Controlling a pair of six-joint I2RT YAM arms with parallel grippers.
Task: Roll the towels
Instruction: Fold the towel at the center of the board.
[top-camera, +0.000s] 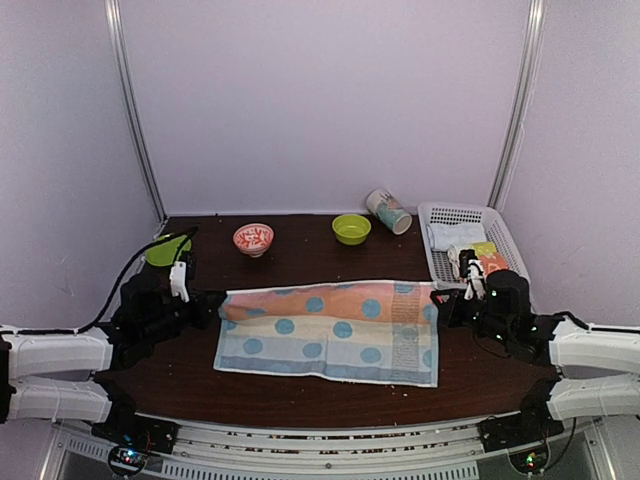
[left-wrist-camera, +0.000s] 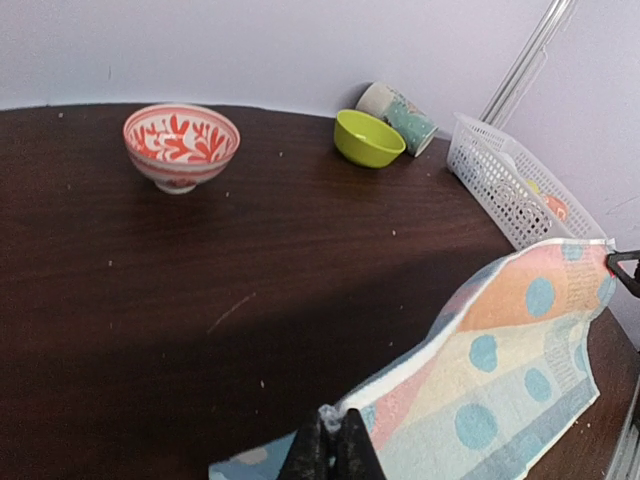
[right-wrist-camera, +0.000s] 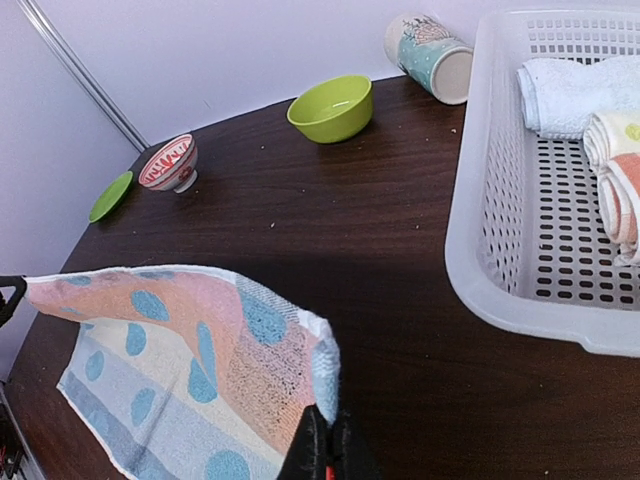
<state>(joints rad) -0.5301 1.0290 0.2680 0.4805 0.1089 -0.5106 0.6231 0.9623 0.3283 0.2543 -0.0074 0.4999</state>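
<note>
Two-arm towel rolling, grasp stage. The dotted towel (top-camera: 330, 335), banded in peach, cream and pale blue with blue spots, lies spread lengthwise across the middle of the dark counter (top-camera: 300, 265) between the arms. The left end effector (top-camera: 208, 304) is closed, with no gap visible, on the far-left corner; the right end effector (top-camera: 441, 305) is likewise pinched tight on the far-right corner. The cloth appears light, soft and limp, with a grippy terry surface. It should sag wherever it is unsupported, so the corners or hem are judged the best places to hold, taken on both sides together to keep the roll even. The top view shows the overall layout: a white basket (top-camera: 505, 240) at far right, a tipped cup (top-camera: 388, 211), a green bowl (top-camera: 351, 228) and a red-patterned bowl (top-camera: 253, 238) along the back. Only the wrist views show that the held edge is raised off the counter and droops between the grasps. The right wrist view best resolves the basket's contents, a white roll (right-wrist-camera: 570, 90) and an orange-striped roll (right-wrist-camera: 618, 190).
</note>
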